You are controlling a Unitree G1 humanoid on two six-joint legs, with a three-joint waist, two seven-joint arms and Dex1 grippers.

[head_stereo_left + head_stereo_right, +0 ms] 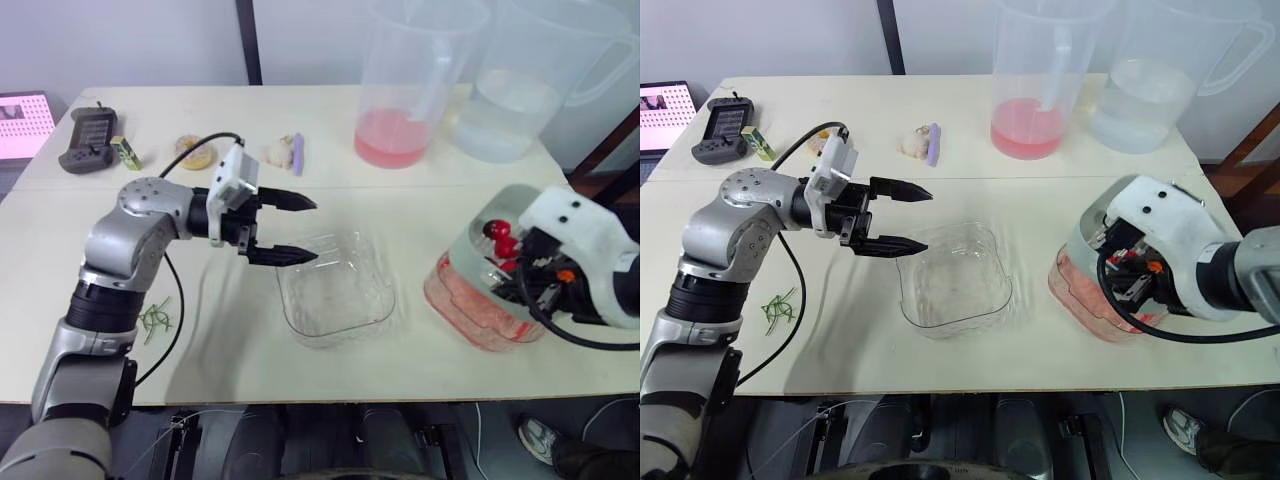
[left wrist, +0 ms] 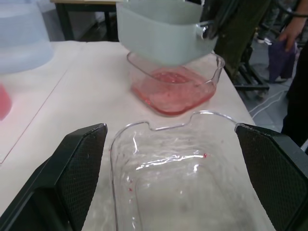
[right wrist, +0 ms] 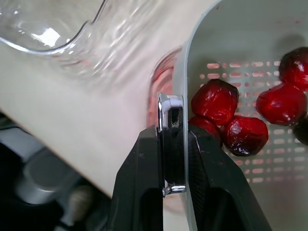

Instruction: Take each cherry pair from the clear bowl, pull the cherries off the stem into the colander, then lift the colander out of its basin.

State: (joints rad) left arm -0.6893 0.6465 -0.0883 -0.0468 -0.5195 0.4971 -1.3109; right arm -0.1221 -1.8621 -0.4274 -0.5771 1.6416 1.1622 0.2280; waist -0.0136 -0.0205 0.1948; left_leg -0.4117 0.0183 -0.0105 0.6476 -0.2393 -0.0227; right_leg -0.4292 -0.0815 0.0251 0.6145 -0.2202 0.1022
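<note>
Firmly, my right claw (image 3: 172,137) pinches the colander (image 3: 231,24) rim, cherries (image 3: 215,102) inside, over its basin (image 2: 211,89); my left claw (image 1: 314,230) hangs spread beside the clear bowl (image 1: 340,300).

You work at a pale cream table (image 1: 420,385) whose top is split by a thin seam (image 1: 420,186) running side to side. Behind it you see a plain light wall (image 1: 150,40) crossed by one dark upright strip (image 1: 247,40). At your right edge stands a brown wooden frame (image 1: 1252,150). Beyond, a second table with dark legs (image 2: 63,20) stands on grey floor (image 2: 263,103).
</note>
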